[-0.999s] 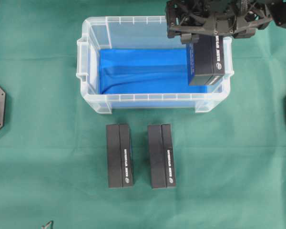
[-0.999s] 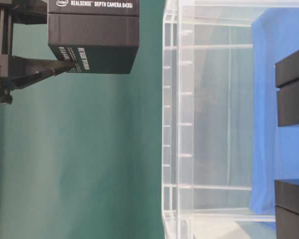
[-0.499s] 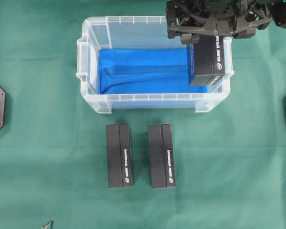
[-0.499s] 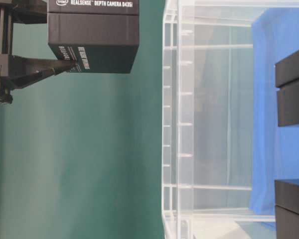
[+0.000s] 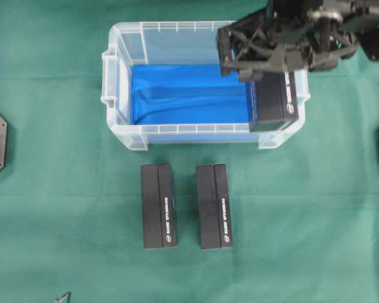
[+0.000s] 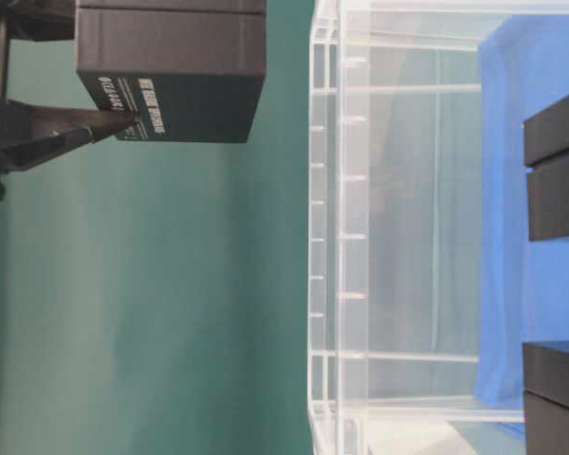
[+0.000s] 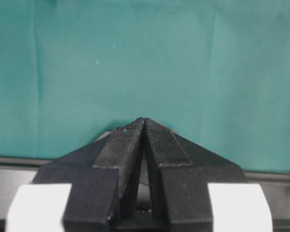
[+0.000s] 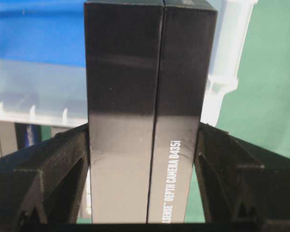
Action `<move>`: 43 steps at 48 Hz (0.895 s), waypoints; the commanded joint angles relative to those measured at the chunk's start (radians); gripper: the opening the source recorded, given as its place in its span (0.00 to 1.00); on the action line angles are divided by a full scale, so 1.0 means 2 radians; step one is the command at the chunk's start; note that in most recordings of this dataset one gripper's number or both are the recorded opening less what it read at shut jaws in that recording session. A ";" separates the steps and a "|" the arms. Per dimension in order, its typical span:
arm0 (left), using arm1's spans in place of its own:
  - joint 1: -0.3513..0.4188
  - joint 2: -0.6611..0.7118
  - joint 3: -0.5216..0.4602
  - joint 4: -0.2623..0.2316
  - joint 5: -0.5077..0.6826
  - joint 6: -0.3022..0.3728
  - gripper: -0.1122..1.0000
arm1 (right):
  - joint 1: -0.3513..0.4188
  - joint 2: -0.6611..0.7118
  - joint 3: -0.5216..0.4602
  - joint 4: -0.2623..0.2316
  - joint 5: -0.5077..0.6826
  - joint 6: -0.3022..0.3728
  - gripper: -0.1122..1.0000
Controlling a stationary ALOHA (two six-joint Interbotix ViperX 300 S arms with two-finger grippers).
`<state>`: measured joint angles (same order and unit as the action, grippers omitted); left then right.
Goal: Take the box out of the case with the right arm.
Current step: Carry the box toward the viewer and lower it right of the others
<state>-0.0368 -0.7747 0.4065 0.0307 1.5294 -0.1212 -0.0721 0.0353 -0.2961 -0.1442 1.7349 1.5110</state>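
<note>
My right gripper (image 5: 270, 60), still clamped on the box (image 5: 275, 101), had swung it nearer the front wall of the case (image 5: 114, 76); my left gripper (image 7: 144, 126) sat closed.

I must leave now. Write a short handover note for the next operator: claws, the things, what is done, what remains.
Right claw: shut on the box, held above the right end of the case.
Left claw: shut, empty, over bare green cloth.
Two other boxes lie on the cloth in front of the case.
Done: box gripped and lifted clear of the blue lining.
Left: carry it past the rim and set it down outside.
</note>
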 commanded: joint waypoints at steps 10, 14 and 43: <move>0.001 0.004 -0.005 0.002 -0.002 0.001 0.10 | 0.058 -0.018 -0.013 -0.002 0.015 0.044 0.68; 0.001 0.004 -0.006 0.001 -0.002 0.000 0.10 | 0.079 -0.018 -0.013 -0.002 0.016 0.065 0.68; 0.001 0.005 -0.006 0.001 -0.002 0.001 0.10 | 0.221 -0.006 -0.018 0.001 0.034 0.214 0.68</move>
<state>-0.0368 -0.7701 0.4050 0.0322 1.5278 -0.1212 0.3651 0.0353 -0.3053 -0.1411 1.7994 1.9359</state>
